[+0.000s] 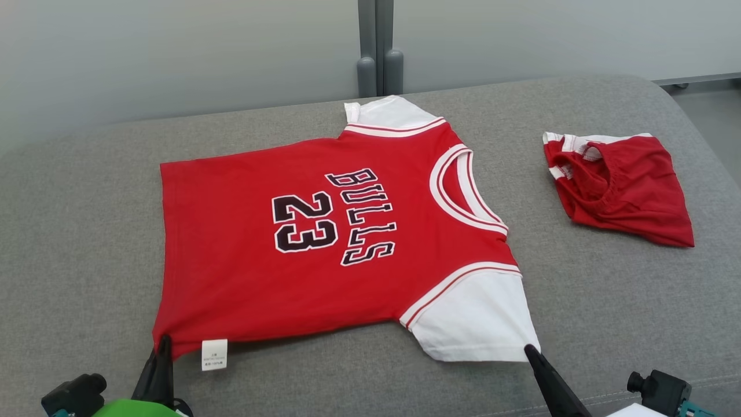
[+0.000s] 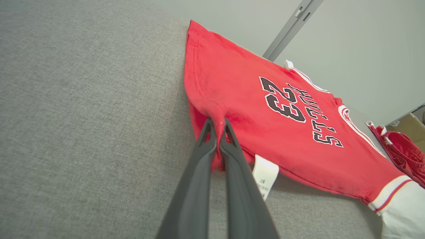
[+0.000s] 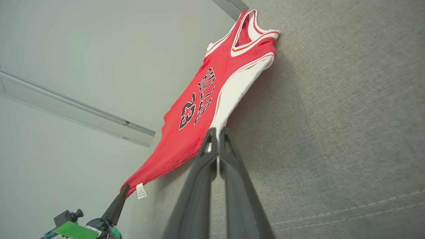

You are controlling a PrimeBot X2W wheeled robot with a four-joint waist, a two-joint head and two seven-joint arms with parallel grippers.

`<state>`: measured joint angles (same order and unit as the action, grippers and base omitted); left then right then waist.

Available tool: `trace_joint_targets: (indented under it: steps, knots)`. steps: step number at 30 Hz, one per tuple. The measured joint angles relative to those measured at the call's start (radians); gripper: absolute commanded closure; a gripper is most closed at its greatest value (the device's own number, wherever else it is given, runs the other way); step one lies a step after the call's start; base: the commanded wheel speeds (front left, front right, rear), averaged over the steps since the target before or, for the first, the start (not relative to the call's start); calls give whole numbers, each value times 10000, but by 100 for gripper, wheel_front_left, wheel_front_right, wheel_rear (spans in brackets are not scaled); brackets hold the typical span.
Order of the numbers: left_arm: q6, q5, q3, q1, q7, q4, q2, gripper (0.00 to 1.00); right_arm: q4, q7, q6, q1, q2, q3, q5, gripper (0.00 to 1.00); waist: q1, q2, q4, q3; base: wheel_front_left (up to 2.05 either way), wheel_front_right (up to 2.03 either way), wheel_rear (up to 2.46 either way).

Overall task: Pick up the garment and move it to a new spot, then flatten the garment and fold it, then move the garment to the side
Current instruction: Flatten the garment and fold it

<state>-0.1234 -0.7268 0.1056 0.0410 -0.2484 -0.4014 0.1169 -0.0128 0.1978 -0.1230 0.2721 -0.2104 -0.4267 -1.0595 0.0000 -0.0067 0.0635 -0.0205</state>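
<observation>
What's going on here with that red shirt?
A two-armed robot is handling the red jersey, which lies spread flat on the grey cushion. Its left gripper is shut on the hem by the label, its right gripper on the near white sleeve. A second red garment lies apart, to the right.

The jersey [image 1: 231, 260] lies flat on the worktop [image 1: 87, 231], spread ahead of both grippers and between them. The left gripper [image 1: 164, 343] is at its near hem corner, with the label [image 1: 214, 354] just to that gripper's right. The right gripper [image 1: 528, 348] is at the outer corner of the near sleeve [image 1: 474, 318]. The collar [image 1: 457, 185] lies ahead and left of the right gripper. The shorts [image 1: 625, 185] lie ahead and right of it, apart from the jersey.
</observation>
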Motion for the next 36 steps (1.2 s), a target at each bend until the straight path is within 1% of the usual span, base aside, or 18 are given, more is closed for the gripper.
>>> trace_joint_targets:
  steps: [9,16,20,21,22,23,24,25,26,27,28,30,36]
  knots:
    - [-10,-6,-23,24,0,-71,176,100,-190,-184,0,76,-125,-144,-146,100,0,0,-51,-19,0,0,0]
    - [-10,2,274,25,10,-522,59,100,-1329,-184,17,39,-380,61,-94,100,0,0,-68,9,0,0,0]
    - [-10,17,313,23,12,-786,0,100,-1885,-184,25,-102,-295,-10,132,100,0,0,-71,30,0,0,0]
    - [-10,44,337,21,12,-821,-4,98,-2002,-184,27,-196,-228,-21,138,98,0,0,-71,35,0,0,0]
    - [-10,71,362,19,15,-867,-8,93,-2088,-182,29,-284,-146,-29,138,84,0,0,-72,39,0,0,0]
    - [-10,96,387,17,17,-934,-15,85,-2184,-182,29,-380,-61,-44,140,73,0,0,-73,42,0,0,0]
    - [-10,100,414,17,52,-1012,-23,70,-2253,-180,29,-445,-10,-56,153,57,0,0,-77,45,0,0,0]
    - [-10,100,414,17,52,-1012,-23,63,-2253,-180,29,-445,-10,-56,153,52,0,0,-77,45,0,0,0]
    - [-8,100,443,17,115,-1093,-25,45,-2337,-178,29,-496,31,-67,176,21,0,0,-82,47,0,0,0]
    - [2,102,468,17,119,-1139,-29,14,-2452,-174,33,-540,56,-79,198,6,0,0,-88,48,0,0,0]
    - [21,104,468,17,190,-1281,-31,0,-2658,-167,96,-599,113,-90,224,0,0,0,-104,48,0,0,0]
    - [100,102,451,17,205,-1436,-36,0,-2865,-163,96,-601,188,-92,222,0,0,0,-123,48,0,0,0]
    - [107,102,422,18,291,-1680,-8,0,-3327,-88,92,-601,167,-69,222,0,0,0,-170,55,0,0,0]
